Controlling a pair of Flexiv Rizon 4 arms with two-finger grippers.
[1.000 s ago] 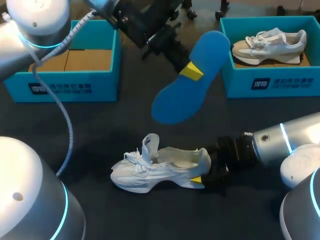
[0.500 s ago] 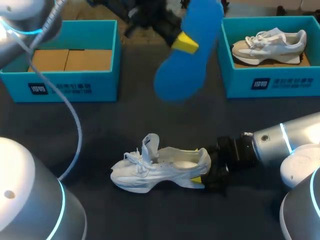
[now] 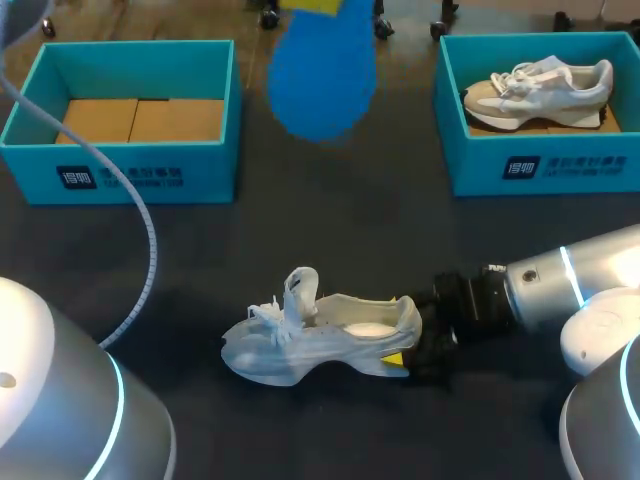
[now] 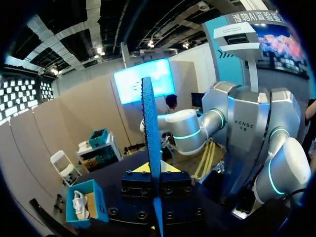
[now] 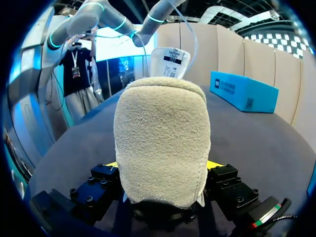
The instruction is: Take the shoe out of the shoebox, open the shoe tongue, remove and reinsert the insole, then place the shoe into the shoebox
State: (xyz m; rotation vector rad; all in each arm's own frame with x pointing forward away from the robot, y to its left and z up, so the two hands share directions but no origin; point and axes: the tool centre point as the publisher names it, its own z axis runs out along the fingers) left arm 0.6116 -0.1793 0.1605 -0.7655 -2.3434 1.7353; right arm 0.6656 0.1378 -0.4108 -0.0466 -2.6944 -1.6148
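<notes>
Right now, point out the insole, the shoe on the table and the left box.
insole [image 3: 322,85]: head view, its broad blue face.
shoe [image 3: 300,352]: head view, its near side wall.
left box [image 3: 120,176]: head view, its front wall.

White shoe [image 3: 300,352] lies toe leftward; blue insole [image 3: 322,85] hangs aloft.

The insole [image 3: 320,85] was blurred and cut off by the head view's upper edge, where the left gripper [image 4: 152,173] holding it showed only a yellow sliver. The shoe [image 3: 320,340] hid most of the right gripper [image 3: 405,355] at its heel.
</notes>
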